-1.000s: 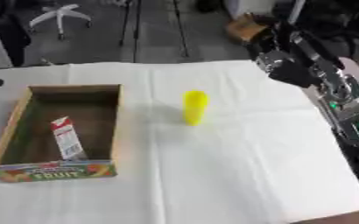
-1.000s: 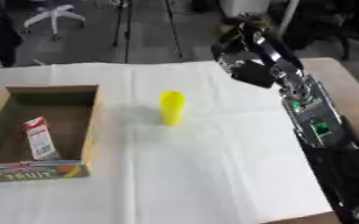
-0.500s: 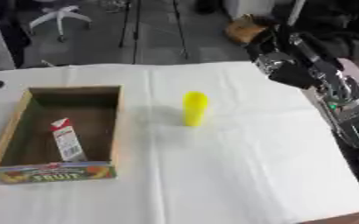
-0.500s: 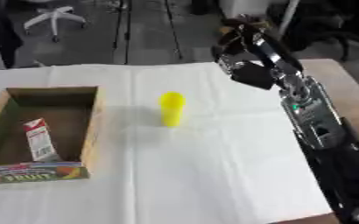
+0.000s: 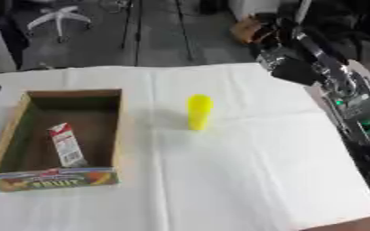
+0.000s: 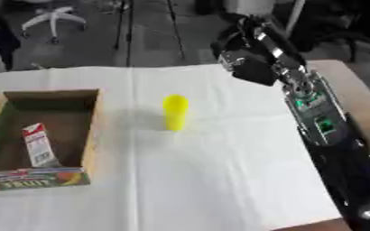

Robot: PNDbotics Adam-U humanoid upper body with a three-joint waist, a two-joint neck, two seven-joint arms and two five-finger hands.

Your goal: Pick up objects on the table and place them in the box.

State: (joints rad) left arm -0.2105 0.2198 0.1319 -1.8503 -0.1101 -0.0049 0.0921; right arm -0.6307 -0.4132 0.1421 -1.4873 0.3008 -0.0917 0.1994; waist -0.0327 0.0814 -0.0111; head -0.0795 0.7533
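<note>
A yellow, rounded-top object (image 5: pixel 199 111) stands upright on the white-covered table (image 5: pixel 243 180), near the middle. At the left lies an open cardboard box (image 5: pixel 118 131) with a fruit print on its front wall. A small red and white carton (image 5: pixel 65 144) lies inside it. My right arm comes up along the right edge. My right hand (image 6: pixel 250 54) hangs over the table's far right corner, well to the right of and beyond the yellow object, holding nothing that I can see. My left hand is out of view but for a dark fingertip at the left edge.
The white cloth's right edge runs under my right arm (image 6: pixel 322 122). Beyond the far edge are a dark floor, an office chair (image 5: pixel 58 16) and stand legs. White cloth lies bare in front of the yellow object.
</note>
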